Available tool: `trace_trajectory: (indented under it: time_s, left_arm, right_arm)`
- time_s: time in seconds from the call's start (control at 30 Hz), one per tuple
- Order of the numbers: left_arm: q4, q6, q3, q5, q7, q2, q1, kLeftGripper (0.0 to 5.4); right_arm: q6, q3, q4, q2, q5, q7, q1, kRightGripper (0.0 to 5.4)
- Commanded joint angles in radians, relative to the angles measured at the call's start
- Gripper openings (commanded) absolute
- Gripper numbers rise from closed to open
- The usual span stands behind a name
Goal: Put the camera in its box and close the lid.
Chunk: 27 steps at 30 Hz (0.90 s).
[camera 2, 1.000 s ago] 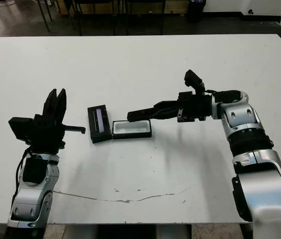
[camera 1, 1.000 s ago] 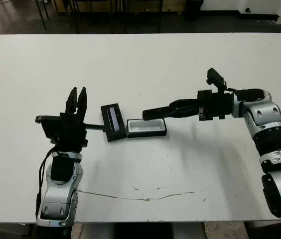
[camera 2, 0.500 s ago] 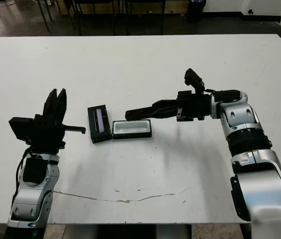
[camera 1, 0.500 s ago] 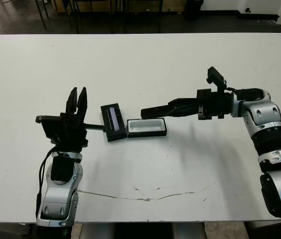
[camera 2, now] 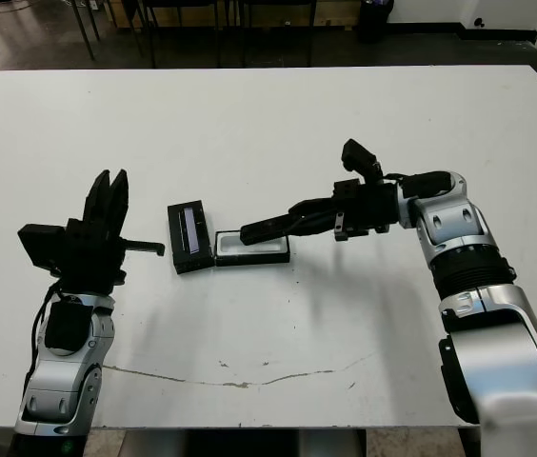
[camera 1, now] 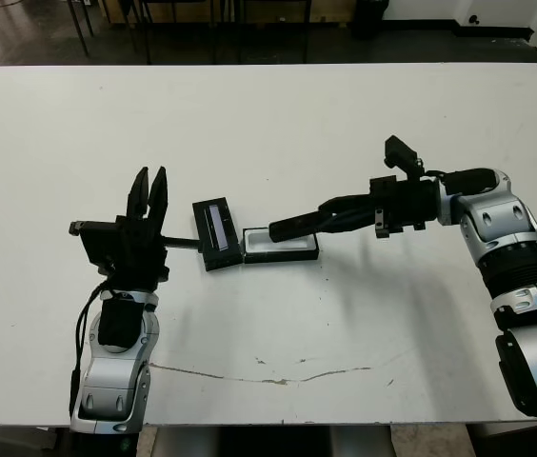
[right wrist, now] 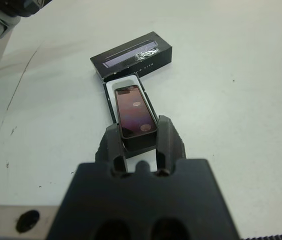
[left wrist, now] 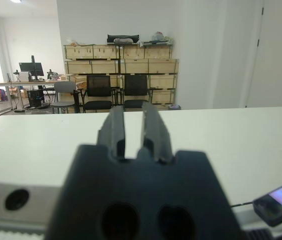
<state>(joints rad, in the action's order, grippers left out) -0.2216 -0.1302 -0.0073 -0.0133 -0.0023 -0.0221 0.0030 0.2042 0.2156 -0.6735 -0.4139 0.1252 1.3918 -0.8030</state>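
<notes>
My right gripper (camera 1: 330, 213) is shut on the near end of the camera (right wrist: 133, 110), a slim black bar with a glossy purple face. The camera (camera 1: 292, 226) slants down over the box (camera 1: 281, 246), its far end above the white lining (right wrist: 126, 82). I cannot tell whether it touches the lining. The lid (camera 1: 216, 233), flat and black with a shiny grey strip, lies against the box's left end. It also shows beyond the box in the right wrist view (right wrist: 131, 55). My left gripper (camera 1: 149, 183) stands left of the lid, pointing up, its fingers (left wrist: 113, 127) a narrow gap apart and holding nothing.
A thin dark crack line (camera 1: 268, 379) runs across the white table (camera 1: 278, 124) near its front edge. A short black rod (camera 1: 181, 242) on my left wrist reaches toward the lid. Chairs and wooden crates (left wrist: 121, 52) stand beyond the table.
My right gripper has dropped and tilted down with the camera, bringing the camera's far end from above the box down to it. The left arm, lid and box have not moved.
</notes>
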Motion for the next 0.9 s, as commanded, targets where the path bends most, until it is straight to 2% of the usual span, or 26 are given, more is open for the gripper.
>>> trace_trajectory:
  time_s: [0.03, 0.27, 0.43, 0.53, 0.77, 0.9]
  left_arm:
    - [0.007, 0.018, -0.003, -0.006, 0.007, 0.000, 0.016, 0.00]
    - [0.016, 0.005, -0.004, 0.001, 0.008, -0.001, 0.017, 0.00]
    - [0.008, 0.014, -0.006, -0.003, 0.011, -0.001, 0.021, 0.00]
    - [0.014, 0.006, -0.005, 0.002, 0.008, -0.002, 0.019, 0.00]
    - [0.010, 0.008, -0.010, -0.006, 0.013, -0.003, 0.022, 0.00]
    - [0.007, 0.014, -0.012, -0.003, 0.018, -0.009, 0.021, 0.00]
  right_arm:
    - [-0.001, 0.010, 0.007, -0.015, -0.017, 0.004, -0.007, 0.01]
    - [-0.026, 0.023, -0.011, -0.016, -0.036, 0.002, -0.008, 0.01]
    - [-0.013, 0.036, -0.011, -0.013, -0.058, -0.011, -0.015, 0.01]
    - [-0.035, 0.049, 0.003, -0.012, -0.084, -0.030, -0.013, 0.01]
    - [0.020, 0.069, 0.042, 0.016, -0.090, -0.052, -0.012, 0.01]
    - [0.004, 0.082, 0.026, 0.039, -0.095, -0.042, -0.025, 0.01]
